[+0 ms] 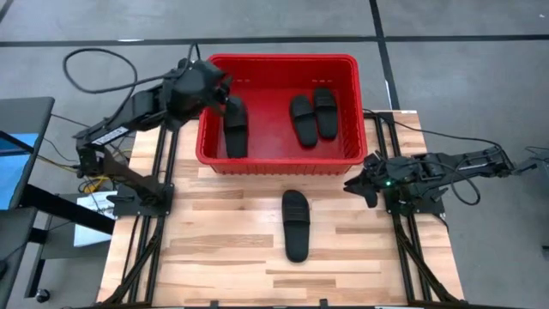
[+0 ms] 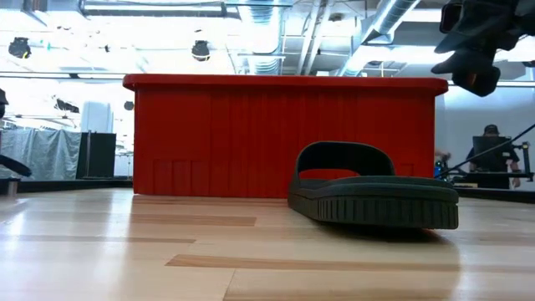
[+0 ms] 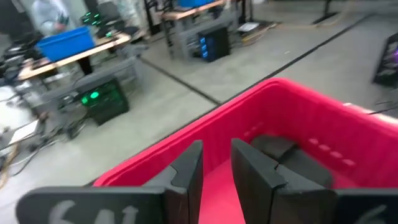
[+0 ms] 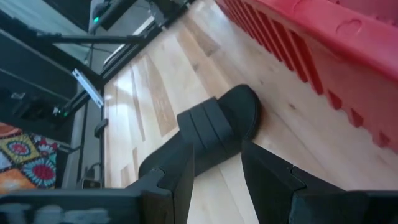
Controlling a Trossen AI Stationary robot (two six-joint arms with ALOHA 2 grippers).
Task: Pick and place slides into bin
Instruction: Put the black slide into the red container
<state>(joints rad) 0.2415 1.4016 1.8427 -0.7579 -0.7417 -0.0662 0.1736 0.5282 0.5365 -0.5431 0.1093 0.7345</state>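
The red bin (image 1: 283,58) stands at the table's far middle. Three black slides lie on its floor: one at the left (image 1: 236,127) and two side by side at the right (image 1: 302,120) (image 1: 325,112). A fourth slide (image 1: 295,225) rests sole down on the wood in front of the bin; it also shows in the low view (image 2: 376,201) and the right wrist view (image 4: 214,127). My left gripper (image 1: 225,94) hangs open and empty over the bin's left far part (image 3: 214,171). My right gripper (image 1: 350,184) is open and empty by the bin's near right corner, right of the fourth slide (image 4: 217,177).
Black frame rails (image 1: 150,223) (image 1: 412,249) run along the table's left and right sides. Bare wood (image 1: 214,257) lies around the fourth slide. The bin's slotted near wall (image 4: 323,37) stands close beside my right gripper. Cables (image 1: 94,60) lie on the floor beyond the table.
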